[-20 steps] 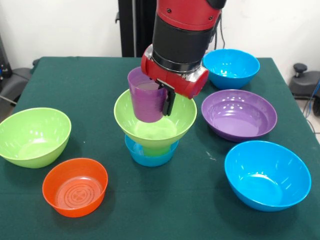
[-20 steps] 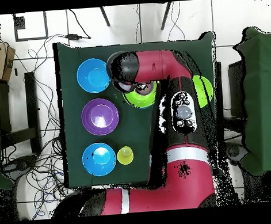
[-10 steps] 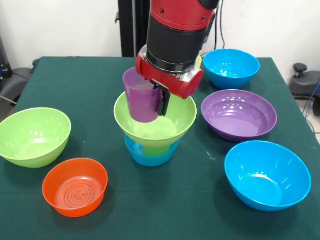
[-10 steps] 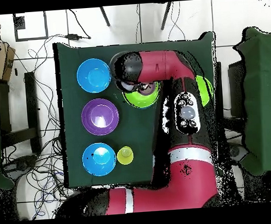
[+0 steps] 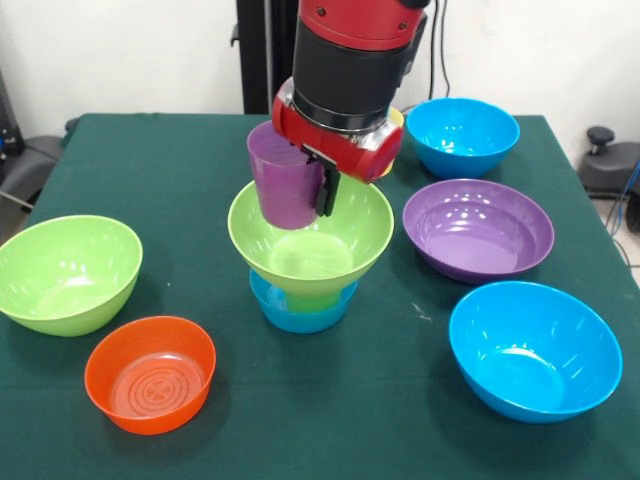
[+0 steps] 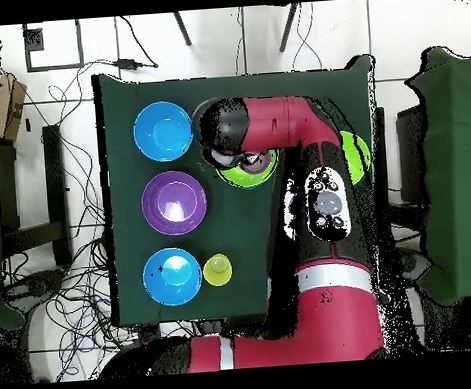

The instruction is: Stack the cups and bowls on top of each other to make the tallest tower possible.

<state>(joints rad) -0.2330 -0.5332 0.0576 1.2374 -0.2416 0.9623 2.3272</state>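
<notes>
Front view, nearest row: orange bowl (image 5: 150, 373) front left, big blue bowl (image 5: 534, 349) front right, bare green cloth of the table (image 5: 370, 420) between them. Next back, lime green bowl (image 5: 67, 273) near the left edge. Centre: the tower (image 5: 305, 265) so far is a small blue bowl (image 5: 300, 308) on the cloth, a green cup (image 5: 312, 296) seen in it under a second lime green bowl (image 5: 311, 234). The gripper (image 5: 303, 183) is closed on the purple cup (image 5: 286, 189), one dark finger (image 5: 326, 189) down its outer wall; the cup hangs upright over that bowl's mouth, its base just inside the rim, whether it touches the bowl floor cannot be told. Wide purple bowl (image 5: 478, 229) right of the tower, well apart; another blue bowl (image 5: 462, 136) at the far right. A sliver of yellow shows behind the wrist. The overhead view identifies it as the yellow cup (image 6: 217, 270), standing just beside a blue bowl (image 6: 171, 275); there the arm hides part of the held cup, most of the stacked green bowl (image 6: 250, 168), half of the other green one (image 6: 355, 155), and the orange bowl entirely. Free cloth: far left corner, front centre. Count: six bowls in plain sight plus the small blue base, three cups.
</notes>
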